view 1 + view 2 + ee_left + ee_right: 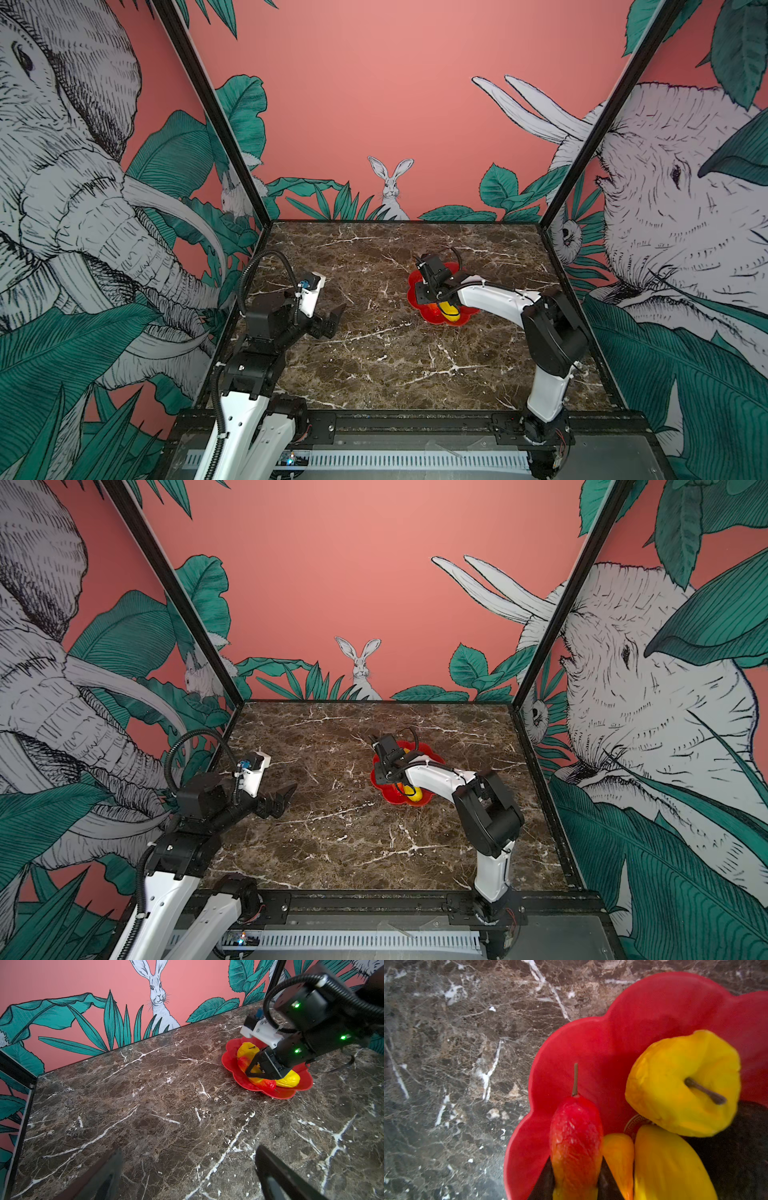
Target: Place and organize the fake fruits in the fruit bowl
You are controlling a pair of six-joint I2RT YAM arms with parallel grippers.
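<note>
Right pincer [575,1186] pinches a red-orange fruit [576,1140] low inside the red fruit bowl [571,1047], apparently setting it beside the yellow fruits [683,1084]; left pincer [330,320] waits spread.

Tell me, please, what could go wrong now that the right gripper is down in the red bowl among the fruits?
1. The right gripper is shut on a red-orange fruit that lies against the other fruits; lifting or shifting it could nudge the stubby yellow fruit or the long yellow fruit.
2. That fruit points toward the scalloped rim of the fruit bowl, so once released it may roll over the shallow edge.
3. Pressing down could tip or slide the bowl on the marble table.
</note>
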